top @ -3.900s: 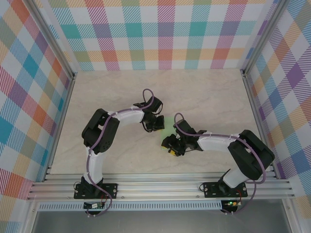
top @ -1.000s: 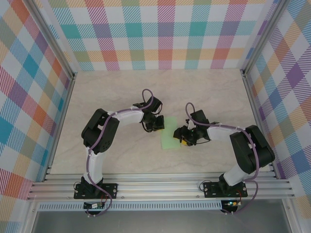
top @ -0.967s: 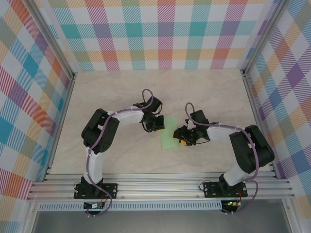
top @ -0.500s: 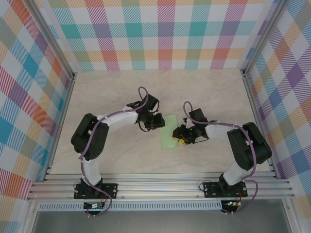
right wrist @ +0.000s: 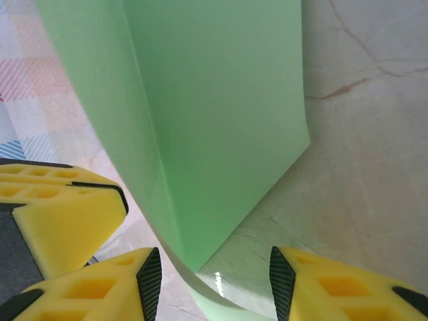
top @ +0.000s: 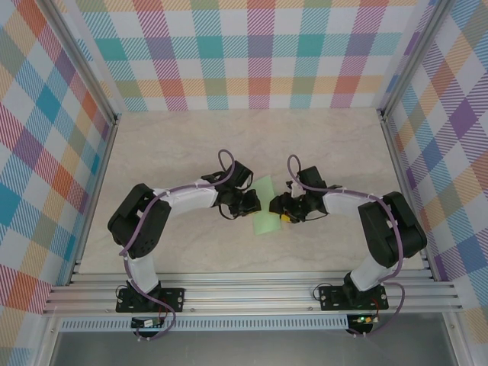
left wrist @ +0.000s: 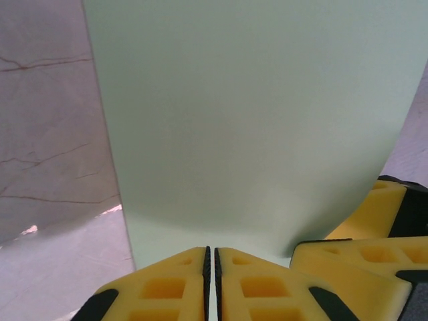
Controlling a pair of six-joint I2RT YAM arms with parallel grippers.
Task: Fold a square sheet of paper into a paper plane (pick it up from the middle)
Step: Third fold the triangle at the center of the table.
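Two grippers meet at the middle of the worktop (top: 175, 145), and the sheet (top: 264, 223) sits right between them. From above it reads as a narrow pale-green strip, its long axis running from the near side to the far side with a slight tilt. The left gripper (top: 248, 204) is against its left long edge and the right gripper (top: 280, 212) against its right one. Neither arm is nearer; both are at the paper.

In the left wrist view the fingers (left wrist: 174, 284) are pressed together with only a hairline slit between them. The sheet rises straight up from their tips, face on, with a shadow on the worktop beneath its left edge. It is pressed there by the closed tips, not pinched between them.

In the right wrist view the jaws stand apart. The sheet's lower curl dips into the gap between the two fingers (right wrist: 334, 284), close to the left one, with no squeeze on it. A crease climbs away from that gap, with one ply leaning to the left and a wider ply to the right, whose far corner is close to the worktop.

The next move probably turns on that crease. It lies in line with the right gripper's open gap, so closing there would take the fold, provided the left gripper's push keeps the sheet from sliding.
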